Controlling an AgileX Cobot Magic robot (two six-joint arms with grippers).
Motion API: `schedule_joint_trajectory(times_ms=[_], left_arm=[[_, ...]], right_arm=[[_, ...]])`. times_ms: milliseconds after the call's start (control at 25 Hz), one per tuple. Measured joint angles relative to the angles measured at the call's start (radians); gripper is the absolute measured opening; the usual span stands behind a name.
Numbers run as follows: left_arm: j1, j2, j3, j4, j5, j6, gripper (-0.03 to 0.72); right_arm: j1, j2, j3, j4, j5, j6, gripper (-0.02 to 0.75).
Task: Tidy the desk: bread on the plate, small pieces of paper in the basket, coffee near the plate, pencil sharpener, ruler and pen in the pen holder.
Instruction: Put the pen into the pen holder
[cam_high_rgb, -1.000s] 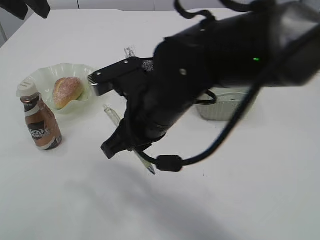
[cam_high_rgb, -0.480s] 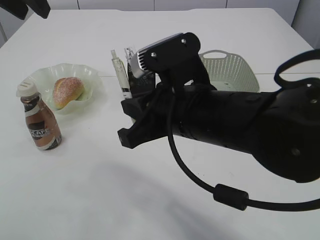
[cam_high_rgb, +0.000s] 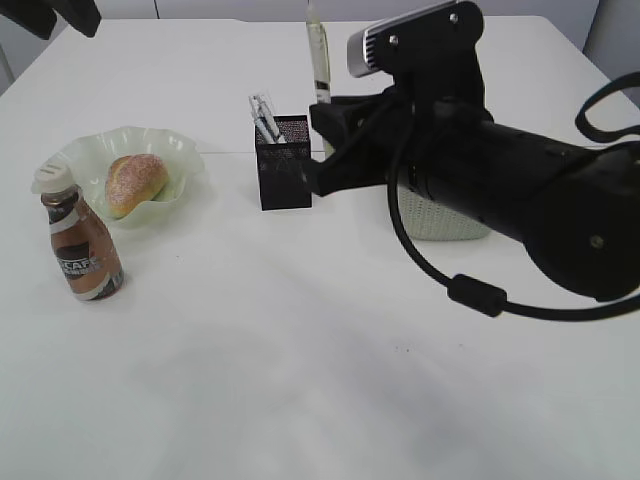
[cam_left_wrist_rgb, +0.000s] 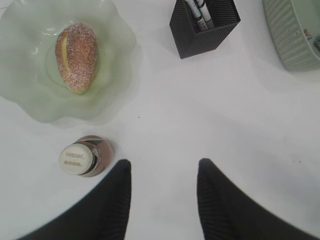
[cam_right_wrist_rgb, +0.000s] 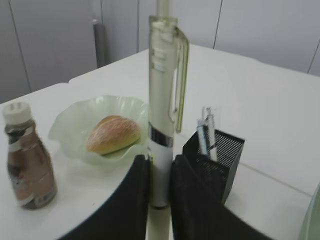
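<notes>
Pen (cam_right_wrist_rgb: 162, 125) upright in right gripper (cam_right_wrist_rgb: 160, 192)

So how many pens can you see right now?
2, possibly more. One pale green pen is upright, shut in the right claw, above the desk. At least one more stands in the black pen holder; white barrels overlap there, so I can't separate them.
</notes>
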Motion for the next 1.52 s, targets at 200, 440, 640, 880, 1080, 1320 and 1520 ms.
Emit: schedule_joint_trajectory(times_ms=[200,440,640,880,1080,1320,1520], left_arm=[[0.0,0.0,0.0,0.0,0.0,0.0,0.324],[0.0,0.0,0.0,0.0,0.0,0.0,0.324],[0.0,0.0,0.0,0.0,0.0,0.002,0.324],[0.0,0.0,0.0,0.0,0.0,0.002,0.323],[0.0,0.0,0.0,0.0,0.0,0.002,0.323],[0.0,0.0,0.0,0.0,0.0,0.002,0.323],[0.0,0.0,0.0,0.0,0.0,0.002,0.319]], right_arm=[[-0.038,0.102,-0.104,0.008,-0.131,-0.02,0.06],[-0.054,0.305,-0.312,0.009,-0.221,-0.076,0.06],[-0.09,0.446,-0.469,0.011,-0.219,-0.089,0.06],[-0.111,0.559,-0.645,0.013,-0.123,-0.089,0.06],[-0.111,0.636,-0.747,0.005,-0.056,-0.089,0.06],[-0.127,0.693,-0.798,0.008,-0.043,-0.067,0.06],[-0.138,0.708,-0.8,0.007,-0.036,-0.055,0.06]])
